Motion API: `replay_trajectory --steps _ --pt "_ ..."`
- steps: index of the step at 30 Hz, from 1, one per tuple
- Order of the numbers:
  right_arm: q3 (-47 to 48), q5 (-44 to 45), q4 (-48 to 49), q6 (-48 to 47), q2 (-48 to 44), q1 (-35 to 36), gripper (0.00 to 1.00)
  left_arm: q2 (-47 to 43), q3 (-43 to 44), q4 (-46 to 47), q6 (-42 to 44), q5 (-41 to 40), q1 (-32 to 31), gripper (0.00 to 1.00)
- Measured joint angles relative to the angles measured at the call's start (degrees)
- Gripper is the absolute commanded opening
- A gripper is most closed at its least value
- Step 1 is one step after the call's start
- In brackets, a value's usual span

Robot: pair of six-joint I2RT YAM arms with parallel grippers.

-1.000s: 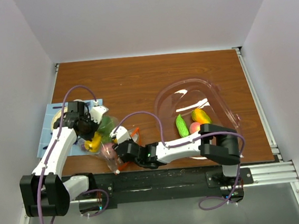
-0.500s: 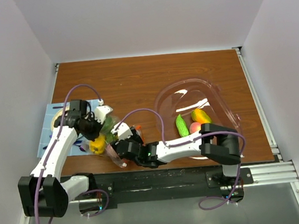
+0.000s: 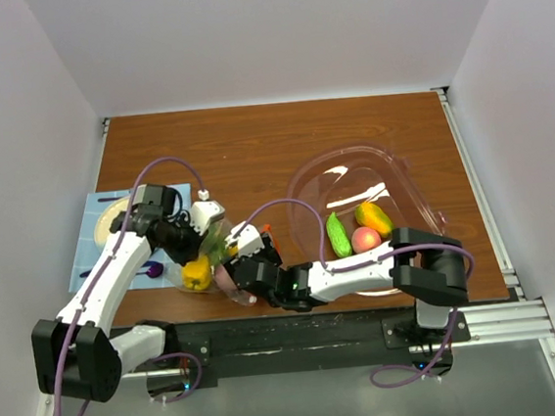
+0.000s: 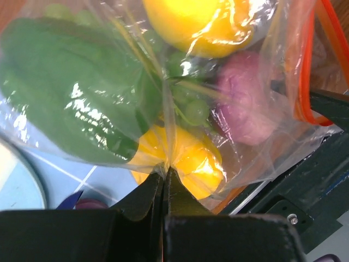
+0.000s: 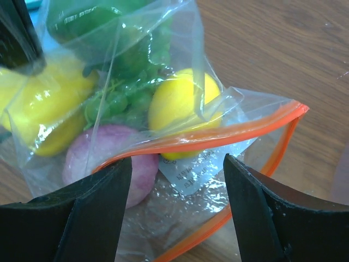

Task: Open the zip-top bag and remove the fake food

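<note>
The zip-top bag (image 3: 211, 259) is clear with an orange zip strip (image 5: 218, 136), and its mouth gapes open toward my right wrist camera. Inside it lie fake food pieces: a green leafy one (image 4: 71, 93), a yellow one (image 5: 177, 103), a yellow pepper (image 4: 188, 161), green grapes (image 5: 117, 101) and a purple-pink one (image 4: 245, 106). My left gripper (image 4: 165, 170) is shut on a pinch of the bag's plastic at its closed end. My right gripper (image 5: 177, 164) is open, one finger at each side of the bag's open mouth. More fake food lies in the tub: a green one (image 3: 337, 234), an orange-yellow one (image 3: 373, 216) and a peach (image 3: 365, 240).
The large clear tub (image 3: 392, 172) stands at the right of the wooden table. A blue mat (image 3: 90, 248) with a round plate (image 3: 111, 212) and a purple spoon (image 3: 152, 270) lies at the left. The black front rail (image 3: 299, 329) runs just below the bag.
Both grippers and the bag have moved slightly right, toward the table's middle. The left gripper keeps its pinch on the bag.
</note>
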Motion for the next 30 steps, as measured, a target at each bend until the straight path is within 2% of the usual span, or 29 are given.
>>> replay_trajectory --steps 13,17,21,25,28,29,30 --pt "0.87 -2.32 5.90 -0.24 3.72 -2.01 0.72 5.90 -2.67 5.44 -0.13 -3.76 -5.55 0.00" --pt "1.88 -3.67 7.69 -0.24 5.95 -3.82 0.69 6.29 -2.51 5.64 0.04 -4.28 -5.88 0.00" --pt "1.88 -5.38 9.40 0.00 7.37 -6.08 0.58 6.43 -2.51 5.79 0.90 -4.48 -6.08 0.00" --pt "1.40 -5.84 11.06 0.87 9.07 -7.30 0.54 6.49 -2.58 5.81 1.29 -4.61 -6.08 0.00" --pt "1.14 -6.01 13.05 1.97 9.99 -7.32 0.43 6.51 -2.58 5.79 1.31 -4.74 -6.08 0.00" --pt "1.09 -6.12 13.35 2.12 10.14 -7.34 0.34 6.51 -2.58 5.79 1.29 -4.85 -6.08 0.00" --pt "0.96 -6.29 13.84 2.23 10.23 -7.37 0.30 6.54 -2.58 5.77 1.31 -4.94 -6.08 0.00"
